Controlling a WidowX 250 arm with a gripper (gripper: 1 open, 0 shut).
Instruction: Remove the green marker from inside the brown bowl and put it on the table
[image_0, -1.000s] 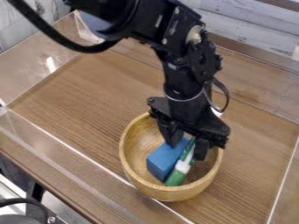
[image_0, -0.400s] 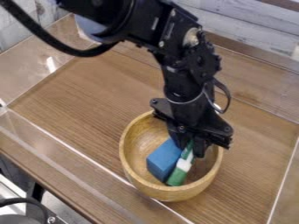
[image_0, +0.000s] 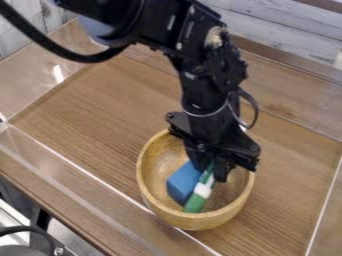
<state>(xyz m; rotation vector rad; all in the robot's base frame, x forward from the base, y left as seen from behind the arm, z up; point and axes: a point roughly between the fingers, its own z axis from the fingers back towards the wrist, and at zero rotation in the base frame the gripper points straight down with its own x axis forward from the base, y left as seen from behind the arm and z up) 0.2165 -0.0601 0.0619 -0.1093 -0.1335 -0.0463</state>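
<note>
The brown bowl (image_0: 156, 187) sits near the front right of the table (image_0: 107, 110). Inside it lie a blue block (image_0: 185, 179) and the green marker (image_0: 201, 192), a white barrel with a green end, leaning against the block's right side. My black gripper (image_0: 214, 168) reaches down into the bowl from above, its fingers shut on the marker's upper end. The marker's lower end still rests low in the bowl.
Low clear acrylic walls (image_0: 40, 155) edge the table at the left and front. The arm (image_0: 201, 70) rises from the bowl toward the upper left. Bare wood lies to the left of and behind the bowl.
The fingers have closed together over the marker's upper end. The marker has shifted slightly and stands a little steeper against the block. The arm has barely moved.
</note>
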